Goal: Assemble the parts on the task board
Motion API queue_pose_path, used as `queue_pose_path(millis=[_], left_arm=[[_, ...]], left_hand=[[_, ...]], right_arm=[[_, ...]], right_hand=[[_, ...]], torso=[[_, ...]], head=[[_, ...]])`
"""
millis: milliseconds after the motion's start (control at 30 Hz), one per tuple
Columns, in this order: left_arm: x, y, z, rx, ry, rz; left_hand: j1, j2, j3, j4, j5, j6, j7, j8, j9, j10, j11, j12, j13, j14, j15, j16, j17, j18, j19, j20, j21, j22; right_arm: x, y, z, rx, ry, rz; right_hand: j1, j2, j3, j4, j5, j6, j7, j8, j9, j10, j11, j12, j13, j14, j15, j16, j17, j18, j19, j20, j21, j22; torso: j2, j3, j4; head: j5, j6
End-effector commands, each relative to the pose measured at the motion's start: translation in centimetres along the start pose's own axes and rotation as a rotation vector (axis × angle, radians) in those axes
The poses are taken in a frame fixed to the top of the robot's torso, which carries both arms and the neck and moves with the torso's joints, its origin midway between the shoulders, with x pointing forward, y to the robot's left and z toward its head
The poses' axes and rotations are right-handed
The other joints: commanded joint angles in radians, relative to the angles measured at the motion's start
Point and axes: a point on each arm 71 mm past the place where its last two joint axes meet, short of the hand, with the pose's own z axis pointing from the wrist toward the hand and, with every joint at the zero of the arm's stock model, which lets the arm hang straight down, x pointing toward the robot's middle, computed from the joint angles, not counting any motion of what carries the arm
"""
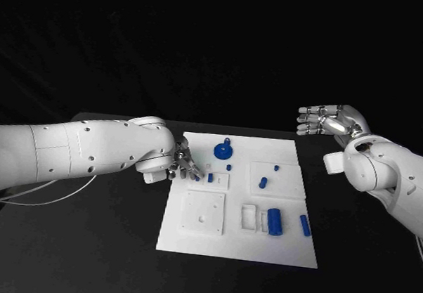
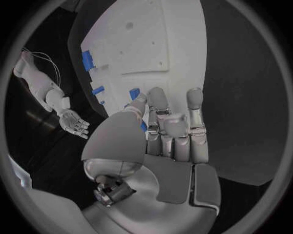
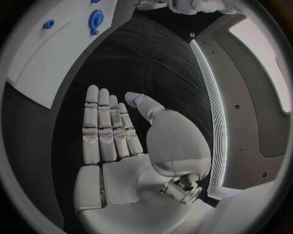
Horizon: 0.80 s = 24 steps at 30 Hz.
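Observation:
The white task board [image 1: 237, 244] lies mid-table with blue parts on it: a round toothed piece [image 1: 224, 149] at the far end, small pegs [image 1: 263, 183] in the middle, and a thick cylinder [image 1: 274, 221] with a bar [image 1: 305, 225] near the front right. My left hand [image 1: 181, 164] is at the board's left edge, fingertips down beside a small blue peg [image 1: 210, 177]. Its fingers [image 2: 174, 122] are curled and nothing plainly sits in them; the peg [image 2: 134, 92] lies just past the thumb. My right hand [image 1: 331, 122] is raised off the board's far right corner, fingers [image 3: 107, 126] spread flat and empty.
A square white plate [image 1: 204, 213] with holes sits on the board's front left, and a small white block [image 1: 249, 217] stands beside the cylinder. Black tabletop [image 1: 99, 248] surrounds the board. White cables [image 1: 44, 196] trail under my left arm.

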Motion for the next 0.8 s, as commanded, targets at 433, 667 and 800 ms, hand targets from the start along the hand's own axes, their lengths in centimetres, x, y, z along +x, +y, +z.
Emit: queue_pose_path(millis=[433, 667, 800], left_arm=[[0.06, -0.10, -0.03, 0.023, -0.007, 0.003], [-0.04, 0.13, -0.13, 0.028, -0.017, -0.005], [-0.10, 0.25, -0.23, 0.033, -0.026, -0.010]], left_hand=[[0.008, -0.080, -0.011, 0.112, -0.013, 0.011, 0.002, -0.002, 0.001, 0.051, -0.001, -0.003, -0.014, -0.003, -0.010, -0.009, -0.005, -0.018, 0.001, -0.006, -0.009, 0.016], [0.012, -0.088, -0.017, 0.128, -0.013, 0.012, 0.002, -0.002, -0.002, 0.051, -0.001, -0.001, -0.022, -0.003, -0.011, -0.010, -0.002, -0.022, 0.001, -0.010, -0.009, 0.017], [0.009, -0.092, -0.022, 0.132, -0.013, 0.012, 0.003, -0.002, -0.003, 0.051, -0.001, -0.001, -0.024, -0.004, -0.012, -0.012, -0.005, -0.022, 0.001, -0.011, -0.010, 0.016]], right_arm=[[0.18, -0.22, -0.12, -0.002, 0.016, 0.001], [0.21, -0.50, -0.22, 0.003, 0.016, 0.002], [0.24, -0.62, -0.26, 0.005, 0.016, 0.002]], right_hand=[[-0.003, 0.009, 0.002, 0.002, 0.003, 0.000, 0.005, 0.002, 0.000, -0.002, 0.003, -0.006, -0.001, -0.006, -0.001, -0.003, 0.000, 0.020, -0.008, 0.000, 0.000, 0.000], [-0.003, 0.009, 0.002, 0.002, 0.003, 0.000, 0.005, 0.002, 0.000, -0.002, 0.003, -0.006, -0.001, -0.006, -0.001, -0.003, 0.000, 0.020, -0.008, 0.000, 0.000, 0.000], [-0.003, 0.009, 0.002, 0.002, 0.003, 0.000, 0.005, 0.002, 0.000, -0.002, 0.003, -0.006, -0.001, -0.006, -0.001, -0.003, 0.000, 0.020, -0.008, 0.000, 0.000, 0.000]], torso=[[0.000, -0.0002, -0.0001], [0.000, -0.0001, 0.0000], [0.000, -0.0009, 0.0001]], head=[[0.000, -0.002], [-0.001, -0.002], [-0.002, -0.003]])
